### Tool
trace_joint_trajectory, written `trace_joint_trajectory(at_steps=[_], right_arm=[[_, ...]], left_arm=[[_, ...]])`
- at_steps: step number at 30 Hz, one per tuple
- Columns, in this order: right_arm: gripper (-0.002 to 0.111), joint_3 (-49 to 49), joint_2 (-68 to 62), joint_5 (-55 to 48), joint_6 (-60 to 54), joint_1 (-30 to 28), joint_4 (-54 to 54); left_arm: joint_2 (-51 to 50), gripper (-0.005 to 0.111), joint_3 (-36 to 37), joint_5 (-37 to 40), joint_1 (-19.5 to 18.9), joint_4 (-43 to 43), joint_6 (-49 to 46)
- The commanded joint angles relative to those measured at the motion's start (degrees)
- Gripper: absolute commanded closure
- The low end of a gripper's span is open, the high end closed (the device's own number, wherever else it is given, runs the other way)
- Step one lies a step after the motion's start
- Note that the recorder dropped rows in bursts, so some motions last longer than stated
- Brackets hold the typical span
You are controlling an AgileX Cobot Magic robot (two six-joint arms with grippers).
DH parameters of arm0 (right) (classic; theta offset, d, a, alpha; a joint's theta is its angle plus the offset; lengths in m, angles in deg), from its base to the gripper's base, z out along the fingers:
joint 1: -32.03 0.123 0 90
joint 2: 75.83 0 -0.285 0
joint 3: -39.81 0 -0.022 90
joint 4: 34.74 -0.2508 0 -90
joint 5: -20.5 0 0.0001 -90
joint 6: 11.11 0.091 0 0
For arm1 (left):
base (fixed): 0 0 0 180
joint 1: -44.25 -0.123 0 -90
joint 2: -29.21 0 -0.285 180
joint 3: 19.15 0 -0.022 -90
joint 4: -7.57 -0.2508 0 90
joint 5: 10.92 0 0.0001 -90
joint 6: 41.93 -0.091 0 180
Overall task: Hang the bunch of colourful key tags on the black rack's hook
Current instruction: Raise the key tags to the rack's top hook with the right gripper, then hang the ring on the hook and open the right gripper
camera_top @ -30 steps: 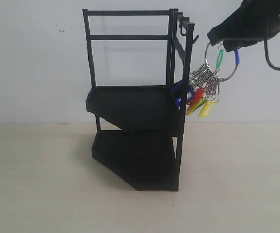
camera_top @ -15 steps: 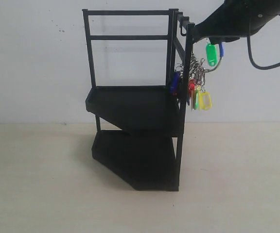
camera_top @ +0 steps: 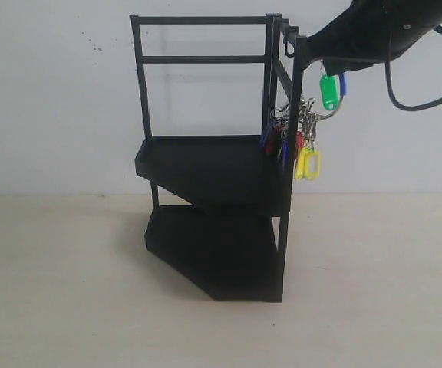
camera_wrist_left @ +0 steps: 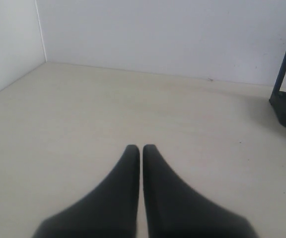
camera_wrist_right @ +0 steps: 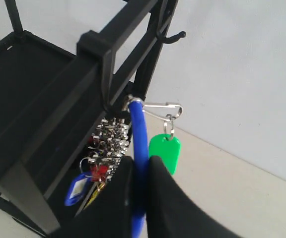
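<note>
You're nearly there. Your right tool [camera_wrist_right: 140, 168] is pinching the blue loop [camera_wrist_right: 139, 139] of the colourful key tag bunch [camera_top: 298, 138], right beside the top of the black rack [camera_top: 213, 165]. The loop's top end is touching the rack's front upright at the hook [camera_wrist_right: 115, 105]. I can't tell whether it's seated over the prong. The tags are dangling against that upright, above the rack's upper tray, and the green tag [camera_wrist_right: 164, 151] is hanging from a silvery clip [camera_wrist_right: 163, 108] just outside the rack. By my read you're left with settling the loop, releasing and backing off. Your left tool [camera_wrist_left: 141, 151] is sitting pressed together over the bench [camera_top: 374, 291], clear of the rack. No writing is readable on any tag.
</note>
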Motion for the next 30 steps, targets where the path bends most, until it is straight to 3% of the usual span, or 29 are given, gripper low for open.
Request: trace_joint_trajectory(at_steps=[1, 30], right_arm=[[0.109, 0.67, 0.47, 0.79, -0.58, -0.03, -1.71], [0.109, 0.67, 0.6, 0.65, -1.77, -0.03, -6.15]], left_arm=[[-0.2, 0.102, -0.14, -0.24, 0.07, 0.03, -0.18], [-0.2, 0.102, -0.14, -0.24, 0.07, 0.03, -0.18]])
